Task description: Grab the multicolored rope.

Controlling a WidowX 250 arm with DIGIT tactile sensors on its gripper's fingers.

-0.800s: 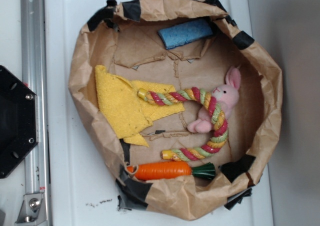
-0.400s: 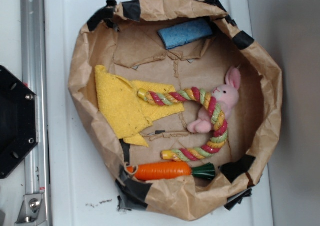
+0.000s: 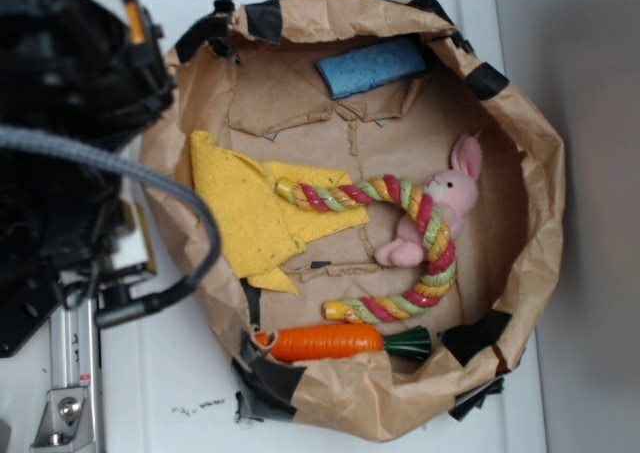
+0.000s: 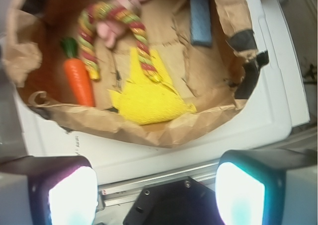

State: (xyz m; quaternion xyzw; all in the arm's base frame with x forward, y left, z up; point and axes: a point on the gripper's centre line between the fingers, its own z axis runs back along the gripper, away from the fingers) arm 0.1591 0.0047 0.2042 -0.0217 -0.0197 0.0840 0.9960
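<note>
Arm [image 3: 70, 123] newly at bag rim [image 3: 165, 173], seemingly outside.

Twisted cotton multicolored rope [image 3: 415, 243], crumpled paper bag [image 3: 540, 173]

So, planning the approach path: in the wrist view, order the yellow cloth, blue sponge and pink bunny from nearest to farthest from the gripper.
From the gripper, at the bottom edge outside the paper bag:
1. Yellow cloth, just inside the bag's near wall.
2. Blue sponge, upper right.
3. Pink bunny, at the top, behind the multicolored rope.
</note>
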